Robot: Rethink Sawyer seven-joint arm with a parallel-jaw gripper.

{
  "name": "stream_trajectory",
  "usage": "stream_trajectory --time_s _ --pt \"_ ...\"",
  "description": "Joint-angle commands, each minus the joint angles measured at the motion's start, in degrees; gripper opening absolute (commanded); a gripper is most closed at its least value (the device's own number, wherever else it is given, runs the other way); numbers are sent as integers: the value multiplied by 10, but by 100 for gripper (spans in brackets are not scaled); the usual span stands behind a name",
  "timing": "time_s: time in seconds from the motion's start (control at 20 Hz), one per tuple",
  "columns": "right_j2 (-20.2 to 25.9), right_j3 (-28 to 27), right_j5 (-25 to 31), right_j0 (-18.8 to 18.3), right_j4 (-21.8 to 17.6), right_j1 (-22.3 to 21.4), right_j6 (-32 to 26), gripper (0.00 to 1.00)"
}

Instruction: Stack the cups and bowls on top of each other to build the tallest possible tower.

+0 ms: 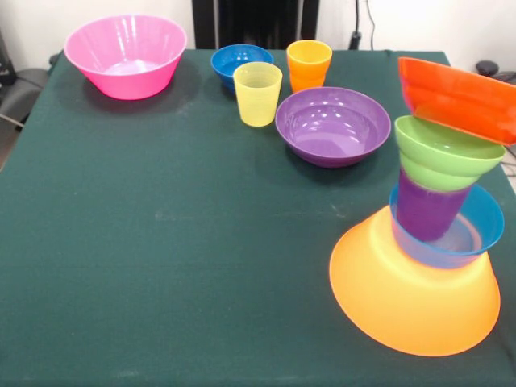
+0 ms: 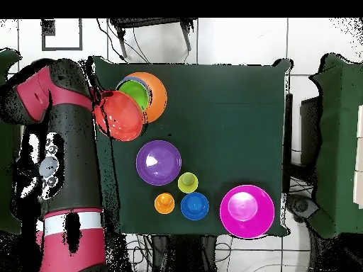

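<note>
Looking for the gripper first, we honestly can't make it out — the overhead view only shows the red and black arm (image 2: pixel 60 163) running up the side of the table, and its end is lost somewhere by the tower, so whether it's spread or pinched we cannot tell.

Nearest to that arm is the tower (image 1: pixel 435 234): the big yellow-orange bowl (image 1: pixel 411 298) upside down as the base, the light blue bowl (image 1: pixel 476 230) on it, the purple cup (image 1: pixel 423 210) standing in that, the green bowl (image 1: pixel 443 149) on the cup, and the orange-red bowl (image 1: pixel 459 97) on top. That top bowl is tilted hard and hangs off to one side — we'd guess that's the shaky bit.

Further out from the arm, the loose pieces sit well apart from the tower. The purple bowl (image 1: pixel 333 126) is closest, then the yellow cup (image 1: pixel 258 93), the orange cup (image 1: pixel 309 63) and the dark blue bowl (image 1: pixel 239 61) huddled together, with the pink bowl (image 1: pixel 125 55) off at the far corner.

So for any next pick, the arm would have to swing away from the tower and across the table, with the purple bowl the shortest reach.
</note>
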Motion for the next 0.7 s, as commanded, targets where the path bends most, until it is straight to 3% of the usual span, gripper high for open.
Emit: stream_trajectory --time_s 0.05,0.1,0.15,0.25,0.7 --pt "72 43 -14 -14 -49 9 -198 100" --pt "73 42 -13 -14 -50 10 -199 100" --pt "75 42 -19 -15 -50 9 -201 0" --pt "80 53 -38 -19 -45 4 -194 0" --pt "73 50 29 -17 -31 2 -177 0"
